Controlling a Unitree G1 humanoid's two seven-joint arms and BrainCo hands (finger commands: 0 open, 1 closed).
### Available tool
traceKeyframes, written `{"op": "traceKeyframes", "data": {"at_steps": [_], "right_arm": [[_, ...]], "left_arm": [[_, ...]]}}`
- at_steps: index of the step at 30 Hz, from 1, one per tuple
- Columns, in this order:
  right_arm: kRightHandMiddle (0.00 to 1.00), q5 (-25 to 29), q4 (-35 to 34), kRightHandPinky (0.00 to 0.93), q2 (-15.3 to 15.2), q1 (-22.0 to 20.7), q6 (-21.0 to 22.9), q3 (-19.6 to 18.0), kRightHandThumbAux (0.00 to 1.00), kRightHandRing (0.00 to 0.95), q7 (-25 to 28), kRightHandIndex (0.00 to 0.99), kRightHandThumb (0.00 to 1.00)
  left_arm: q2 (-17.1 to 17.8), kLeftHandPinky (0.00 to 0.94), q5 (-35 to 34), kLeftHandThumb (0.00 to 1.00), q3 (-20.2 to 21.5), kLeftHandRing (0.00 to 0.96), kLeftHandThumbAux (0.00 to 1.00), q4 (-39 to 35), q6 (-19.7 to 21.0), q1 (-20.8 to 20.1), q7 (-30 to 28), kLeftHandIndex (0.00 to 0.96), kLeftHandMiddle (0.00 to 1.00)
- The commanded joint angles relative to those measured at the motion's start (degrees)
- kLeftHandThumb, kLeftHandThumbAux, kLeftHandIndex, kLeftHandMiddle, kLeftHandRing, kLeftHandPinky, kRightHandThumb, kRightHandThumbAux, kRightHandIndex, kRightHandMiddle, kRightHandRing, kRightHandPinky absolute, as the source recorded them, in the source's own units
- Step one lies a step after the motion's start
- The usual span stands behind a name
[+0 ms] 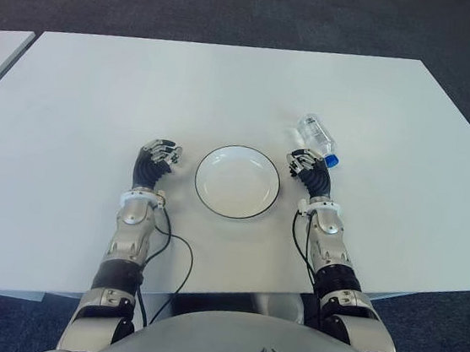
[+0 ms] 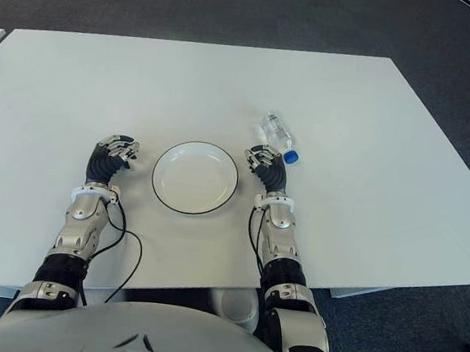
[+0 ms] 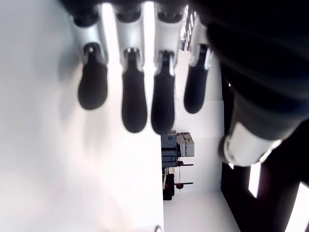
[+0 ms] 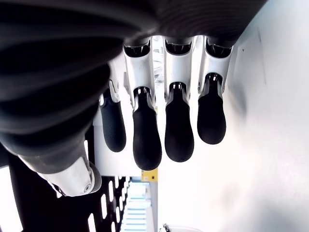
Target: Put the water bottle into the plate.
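**Bottle lying flat past the right hand, plate between the hands**

Starting on the left: left hand [image 1: 157,155] just to the left of the plate, palm facing inward over the white table [image 1: 82,99]. Fingers [image 3: 133,99] loosely extended side by side in the wrist view, thumb apart from them, nothing held. Cable [image 1: 175,267] trailing off the left forearm back toward the table's near edge.

Middle: white plate [image 1: 237,181] with a thin dark rim, sitting between the two hands, close to each but touching neither. Nothing in it, just bare white inside.

Right side: right hand [image 1: 307,165] just right of the plate, same story, fingers [image 4: 146,128] relaxed and slightly bent, gripping nothing. Clear water bottle [image 1: 316,138] down on its side on the table, just beyond the right hand's fingertips and a bit to its outer side. Long axis running diagonally: blue cap [image 1: 331,161] on the near end, pointing back toward the robot and outward to the right, base pointing away and in toward the table's middle. Cap end right next to the knuckles; hard to tell whether actually touching. Bottle entirely outside the plate.
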Motion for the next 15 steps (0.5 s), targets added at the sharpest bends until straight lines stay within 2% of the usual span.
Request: {"op": "traceKeyframes", "data": {"at_steps": [1,7,13,15], "right_arm": [[0.652,-2.59,-5.21,0.631,-0.38,-0.65,1.32,0.75,0.730,0.637,-2.79,0.433,0.705],[0.630,-12.09,-4.28,0.628,-2.82,-1.95,-5.34,3.16,0.730,0.629,-11.35,0.432,0.703],[0.578,-21.62,-8.06,0.556,-5.30,-3.09,-7.52,5.65,0.731,0.583,-19.24,0.419,0.698],[0.517,-23.06,-8.42,0.502,-5.71,-3.42,-7.64,6.11,0.733,0.518,-20.54,0.410,0.697]], "left_arm": [[-0.51,0.681,0.29,0.838,-0.90,0.680,0.675,3.44,2.90,2.14,-0.56,0.412,0.534],[-0.68,0.667,0.32,0.837,-0.80,0.671,0.676,3.25,3.27,2.11,-0.26,0.410,0.528],[-1.27,0.652,-0.40,0.837,-0.34,0.656,0.676,2.92,3.86,2.19,-0.07,0.411,0.523],[-1.41,0.649,-0.57,0.837,-0.21,0.653,0.676,2.86,3.95,2.20,-0.06,0.412,0.520]]}}
